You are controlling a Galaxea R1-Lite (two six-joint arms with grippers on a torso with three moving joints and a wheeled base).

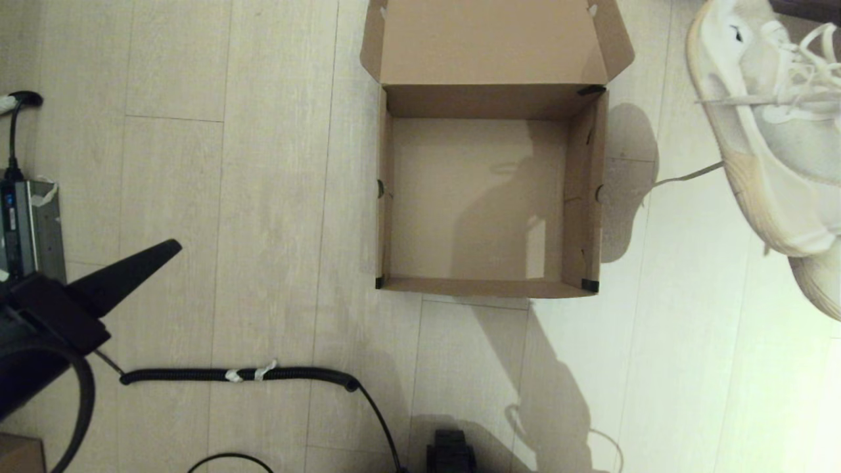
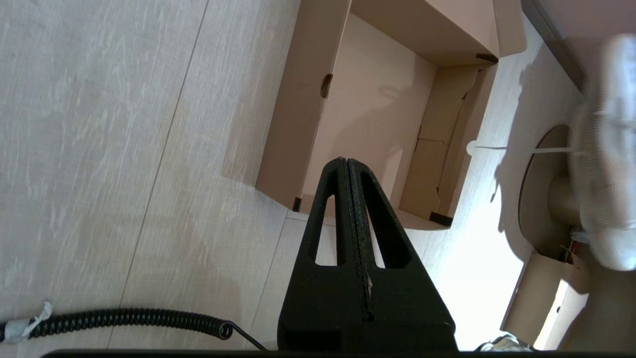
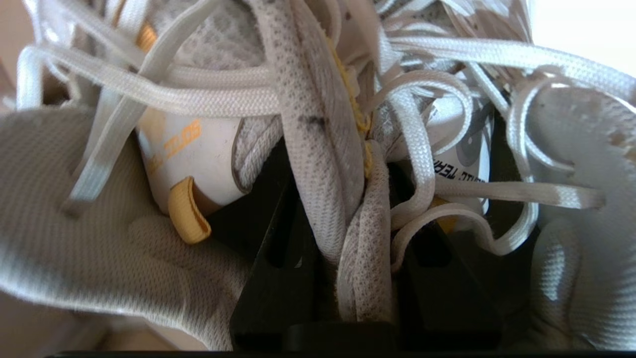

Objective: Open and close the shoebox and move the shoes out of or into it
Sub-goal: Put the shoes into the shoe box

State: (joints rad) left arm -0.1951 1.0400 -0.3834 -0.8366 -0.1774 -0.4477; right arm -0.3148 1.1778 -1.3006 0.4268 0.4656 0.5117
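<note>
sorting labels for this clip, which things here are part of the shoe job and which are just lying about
Job:
shoebox, open, empty
shoes, held up to its right
right gripper, shut on the shoes' fabric
left gripper, shut, idle to the box's left

Lying about:
coiled black cable
grey device
</note>
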